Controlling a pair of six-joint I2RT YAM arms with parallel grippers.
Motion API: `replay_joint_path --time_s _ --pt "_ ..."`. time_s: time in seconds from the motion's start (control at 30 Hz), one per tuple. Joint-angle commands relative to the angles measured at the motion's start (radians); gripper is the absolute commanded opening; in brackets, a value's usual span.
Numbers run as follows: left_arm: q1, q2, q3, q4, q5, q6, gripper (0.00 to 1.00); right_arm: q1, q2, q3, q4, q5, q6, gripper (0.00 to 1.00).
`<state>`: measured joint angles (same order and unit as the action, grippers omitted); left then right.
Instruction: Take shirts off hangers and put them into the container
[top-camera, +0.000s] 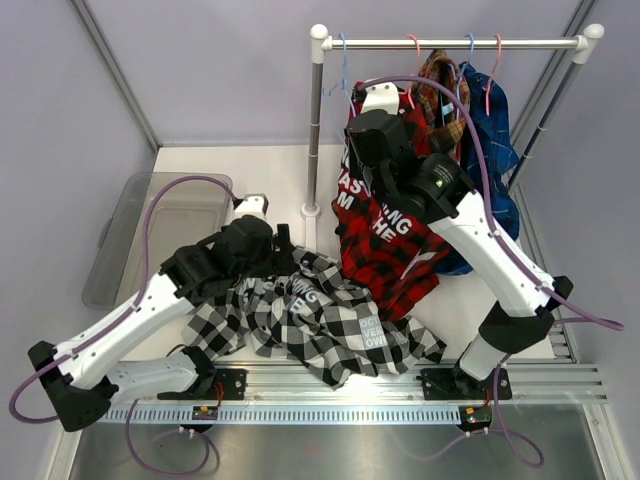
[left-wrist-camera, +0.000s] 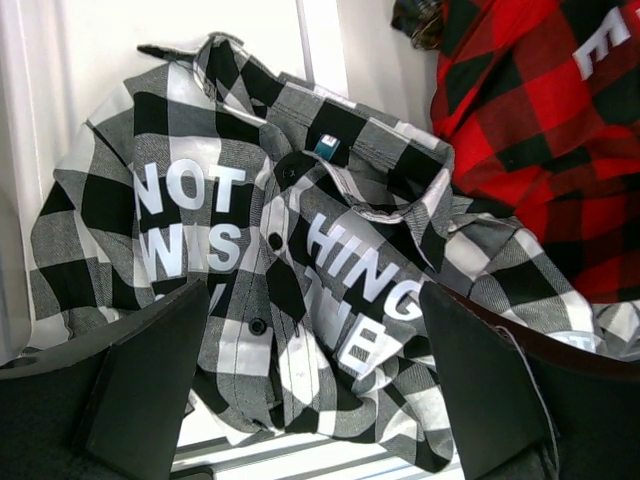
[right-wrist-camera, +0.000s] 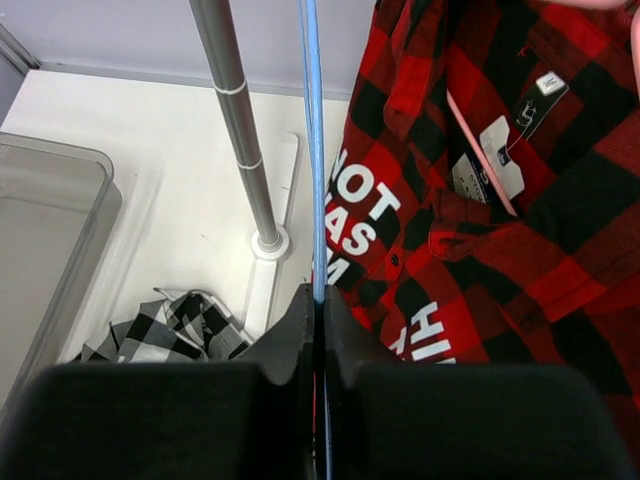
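The black-and-white check shirt (top-camera: 320, 320) lies crumpled on the table in front of the arms, off any hanger. My left gripper (top-camera: 292, 250) hovers over its collar end, open, with the lettered cloth (left-wrist-camera: 250, 220) showing between the wide-apart fingers (left-wrist-camera: 150, 380). My right gripper (top-camera: 362, 100) is up by the rail, shut on a light blue wire hanger (right-wrist-camera: 313, 150) that runs straight up from the jaws. The red-and-black shirt (right-wrist-camera: 480, 200) hangs right beside it on a pink hanger (right-wrist-camera: 480, 150). The tartan shirt (top-camera: 440, 100) and blue shirt (top-camera: 495, 130) hang further right. The grey container (top-camera: 160, 230) stands at the left.
The silver rail (top-camera: 450, 43) spans the back right on two posts. Its left post (right-wrist-camera: 235, 120) stands between the container (right-wrist-camera: 50, 250) and the red shirt. Purple cables loop from both arms. A slotted metal rail runs along the table's near edge (top-camera: 330, 385).
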<state>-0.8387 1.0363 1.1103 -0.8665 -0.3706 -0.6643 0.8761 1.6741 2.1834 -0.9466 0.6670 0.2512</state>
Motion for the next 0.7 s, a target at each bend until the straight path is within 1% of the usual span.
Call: replay_joint_path --time_s 0.0,0.07,0.1,0.2,0.33,0.4,0.5,0.67 --pt "0.000 0.047 -0.018 0.063 0.004 -0.032 0.92 -0.008 -0.095 -0.057 0.057 0.003 0.051 0.23" --pt "-0.002 0.089 -0.044 0.090 0.012 -0.035 0.93 -0.008 -0.129 -0.112 0.075 -0.010 0.054 0.47" --pt "0.000 0.105 -0.053 0.102 0.022 -0.040 0.93 -0.008 -0.163 -0.126 0.077 -0.017 0.053 0.66" --pt "-0.002 0.178 -0.085 0.142 0.048 -0.057 0.94 -0.002 -0.226 -0.160 0.054 -0.027 0.056 0.87" --pt "-0.011 0.248 -0.135 0.223 0.099 -0.087 0.94 0.006 -0.339 -0.217 0.028 -0.026 0.051 0.95" --pt "-0.025 0.292 -0.153 0.244 0.120 -0.110 0.93 0.006 -0.427 -0.258 0.026 -0.032 0.049 0.96" --pt "-0.062 0.370 -0.168 0.242 0.104 -0.155 0.92 0.006 -0.535 -0.313 0.029 -0.055 0.046 0.98" --pt "-0.132 0.491 -0.200 0.242 0.076 -0.236 0.90 0.006 -0.661 -0.379 0.009 -0.076 0.057 0.99"
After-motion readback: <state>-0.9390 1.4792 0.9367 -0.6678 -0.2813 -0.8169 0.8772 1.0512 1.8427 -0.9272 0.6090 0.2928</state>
